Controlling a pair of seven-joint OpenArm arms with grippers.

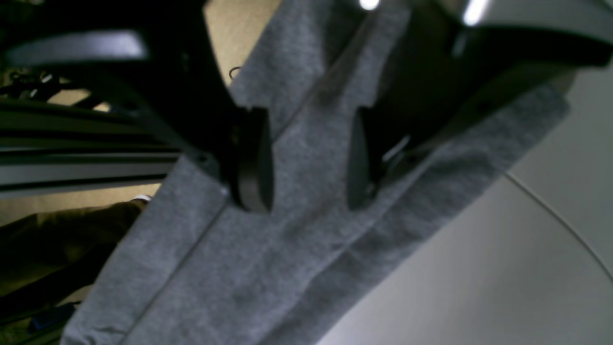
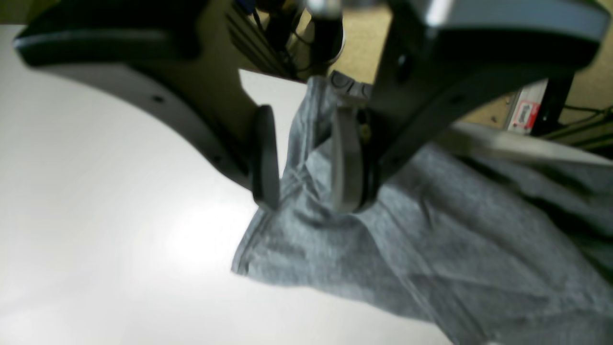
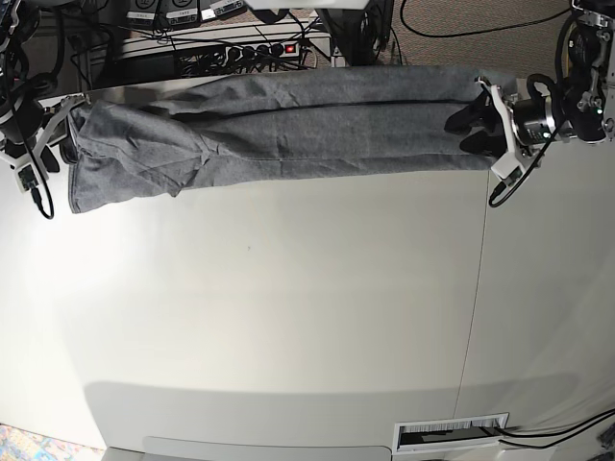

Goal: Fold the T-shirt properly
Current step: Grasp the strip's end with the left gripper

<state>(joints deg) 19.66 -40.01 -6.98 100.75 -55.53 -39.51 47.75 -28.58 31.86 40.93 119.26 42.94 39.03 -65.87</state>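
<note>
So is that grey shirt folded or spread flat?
Folded: the heather-grey cotton T-shirt lies as a long narrow band with layered lengthwise edges along the white table's far edge.

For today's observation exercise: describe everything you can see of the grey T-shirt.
The T-shirt is plain heather-grey knit, folded into a long, creased band along the table's far edge. Its ends lie beneath the open left end effector and the parted right end effector. One hemmed corner rests flat.

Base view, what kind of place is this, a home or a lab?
Likely a robotics lab: a bare white table, a power strip among cables behind it, and two robot arms at the T-shirt.
</note>
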